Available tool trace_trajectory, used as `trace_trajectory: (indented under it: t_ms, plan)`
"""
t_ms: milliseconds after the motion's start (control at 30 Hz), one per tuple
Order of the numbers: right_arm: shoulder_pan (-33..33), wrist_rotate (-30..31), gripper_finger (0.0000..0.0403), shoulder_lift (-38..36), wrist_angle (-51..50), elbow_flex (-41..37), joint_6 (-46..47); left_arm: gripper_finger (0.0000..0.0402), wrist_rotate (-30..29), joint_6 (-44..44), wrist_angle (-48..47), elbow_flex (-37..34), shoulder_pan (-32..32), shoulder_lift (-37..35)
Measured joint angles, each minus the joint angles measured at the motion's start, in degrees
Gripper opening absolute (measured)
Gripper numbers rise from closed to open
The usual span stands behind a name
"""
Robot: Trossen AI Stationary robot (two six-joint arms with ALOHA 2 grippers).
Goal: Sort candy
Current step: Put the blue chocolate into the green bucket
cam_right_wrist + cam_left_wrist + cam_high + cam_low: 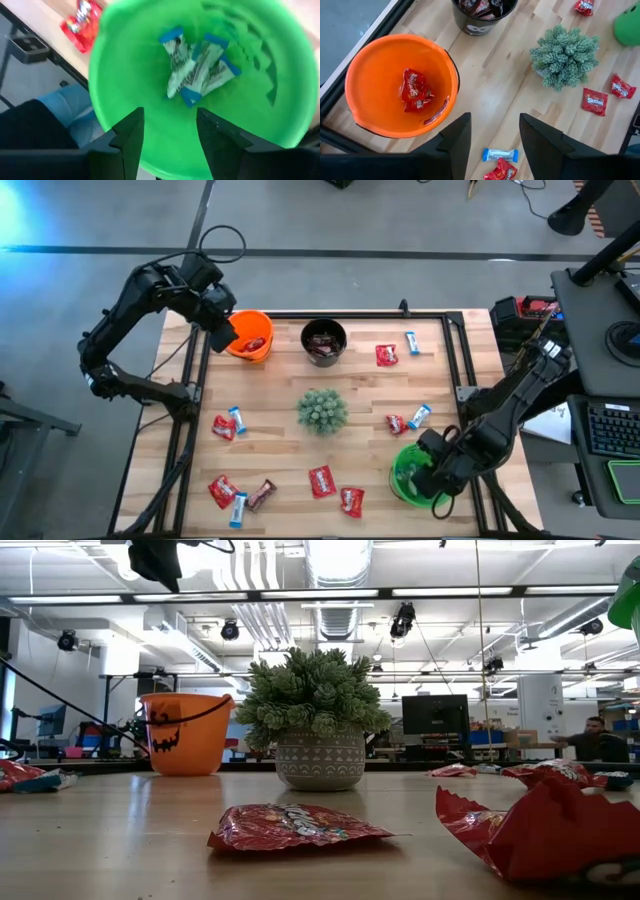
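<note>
Near edge of the worktop (290, 380) first: the right claw (432, 476) hangs over the green bucket (412, 475) at the near right corner, jaws apart and empty, blue-and-white candies (197, 67) lying inside. Loose candy (322, 480) is scattered along the near edge and both sides of the plant (322, 410). At the far edge, the left claw (222, 332) stands open, holding nothing, above the orange bucket (400, 85) with red candy (415, 91) inside. The sweets look light, flat and crinkly-slick; pinching across the middle of a wrapper seems safest.
</note>
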Motion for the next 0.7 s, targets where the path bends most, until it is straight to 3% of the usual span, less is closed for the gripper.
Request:
trace_trajectory:
  t_ms: [233,400,567,700]
  plan:
    - [-2.6,8.7,0.0175,-3.6,-3.2,0.0,-0.8,0.02,0.0,0.0,-0.2,0.0,0.0,0.0]
    - [-6.3,25.4,0.0174,-5.8,-8.0,0.0,-1.3,0.0222,0.0,0.0,-0.6,0.0,0.0,-0.1]
    - [-10.3,41.3,0.0174,-7.6,-6.5,0.0,-9.3,0.0222,0.0,-0.2,-0.6,0.0,0.0,-1.5]
    - [-14.3,43.5,0.0174,-9.5,-4.4,0.0,-14.7,0.0216,0.1,-3.4,-0.6,0.0,0.0,-3.6]
